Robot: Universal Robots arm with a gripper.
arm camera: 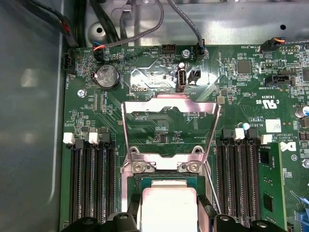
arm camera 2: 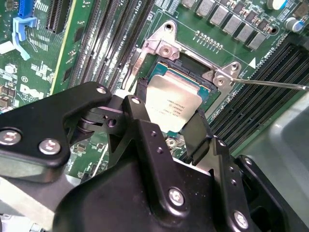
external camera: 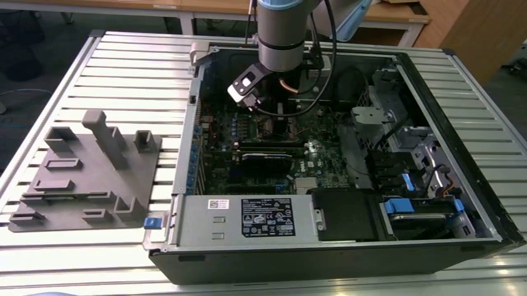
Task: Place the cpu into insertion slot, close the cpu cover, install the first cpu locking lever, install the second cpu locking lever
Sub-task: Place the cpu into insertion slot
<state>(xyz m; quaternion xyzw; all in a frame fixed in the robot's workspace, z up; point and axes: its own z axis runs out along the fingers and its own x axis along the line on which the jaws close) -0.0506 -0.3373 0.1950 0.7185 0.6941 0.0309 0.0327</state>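
Note:
In both wrist views my gripper (arm camera 2: pixel 169 106) (arm camera: pixel 168 216) straddles the cpu (arm camera 2: pixel 174 96) (arm camera: pixel 168 200), a small square chip with a silvery top. One black finger (arm camera 2: pixel 139 94) presses against one edge of the chip and the other against the opposite edge. The chip sits level in or just over the insertion slot (arm camera 2: pixel 205 86) (arm camera: pixel 166 181), whose dark rim shows around it. The cpu cover (arm camera: pixel 126 130) stands swung open on its hinge. A thin lever rod (arm camera 2: pixel 270 83) sticks out beside the socket. In the exterior view the gripper (external camera: pixel 272 114) is low inside the case over the green motherboard (external camera: pixel 321 160).
Black memory slots (arm camera: pixel 91 183) (arm camera: pixel 241 179) flank the socket on both sides. Cables (arm camera: pixel 145 29) hang near the case wall beyond the cover. The power supply (external camera: pixel 247 219) and drive bays (external camera: pixel 411 203) fill the near side of the case. A grey fixture (external camera: pixel 86 172) lies on the table at the exterior view's left.

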